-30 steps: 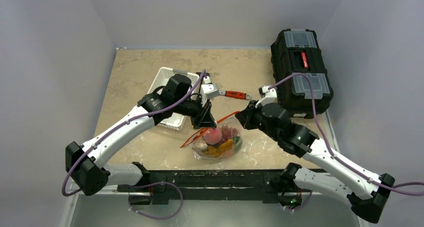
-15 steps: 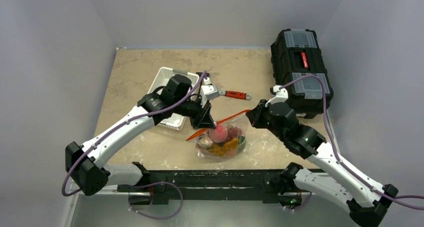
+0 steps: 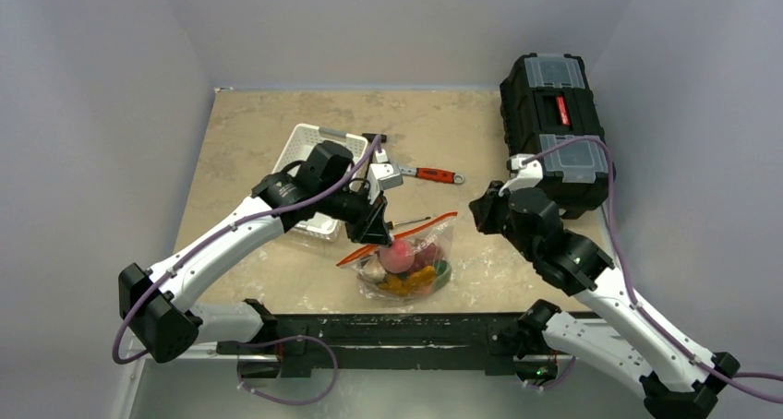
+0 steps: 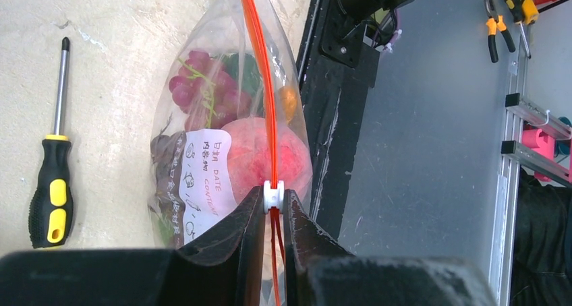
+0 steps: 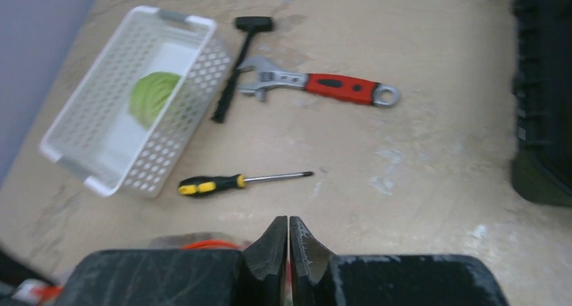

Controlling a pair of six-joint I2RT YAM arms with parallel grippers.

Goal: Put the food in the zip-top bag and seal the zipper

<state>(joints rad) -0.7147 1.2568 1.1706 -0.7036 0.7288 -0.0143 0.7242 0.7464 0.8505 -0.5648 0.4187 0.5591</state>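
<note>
Left tool [image 3: 374, 225], seen from the top camera, is pinched narrow near the middle of the zipper [image 3: 406, 230], right at the mouth of the zip-top bag [image 3: 411, 264]. The bag hangs from the left tool over the counter [image 3: 268, 114] near its front edge, packed with food, a pink peach [image 3: 397, 256] showing on top. Right tool [image 3: 475, 207] hangs just off the bag's right end, apart from it. Behind are a white basket [image 3: 300, 137], a red-handled wrench [image 3: 431, 173] and a black toolbox [image 3: 554, 128].

Over to the left wrist camera: the tool [image 4: 273, 208] has its jaws closed on the white slider [image 4: 272, 197], and the red-orange zipper [image 4: 260, 70] runs straight away from it. Through the clear bag [image 4: 168, 117] we see the peach [image 4: 270, 158], purple grapes [image 4: 202, 87], an orange piece [image 4: 289, 102] and a white label [image 4: 206, 174]. A yellow-and-black screwdriver [image 4: 54, 178] lies beside the bag on the counter [image 4: 128, 43].

Now the right wrist camera, a little blurred: the tool [image 5: 289, 242] has its fingers pressed together, gripping nothing. Ahead on the counter [image 5: 438, 144] lie the screwdriver [image 5: 229, 182], the wrench [image 5: 324, 87] and a black mallet [image 5: 236, 63]. The basket [image 5: 182, 19] holds a green cabbage [image 5: 154, 96]. A sliver of the zipper [image 5: 202, 244] peeks beside the fingers, and the toolbox [image 5: 539, 83] fills the right edge.
</note>
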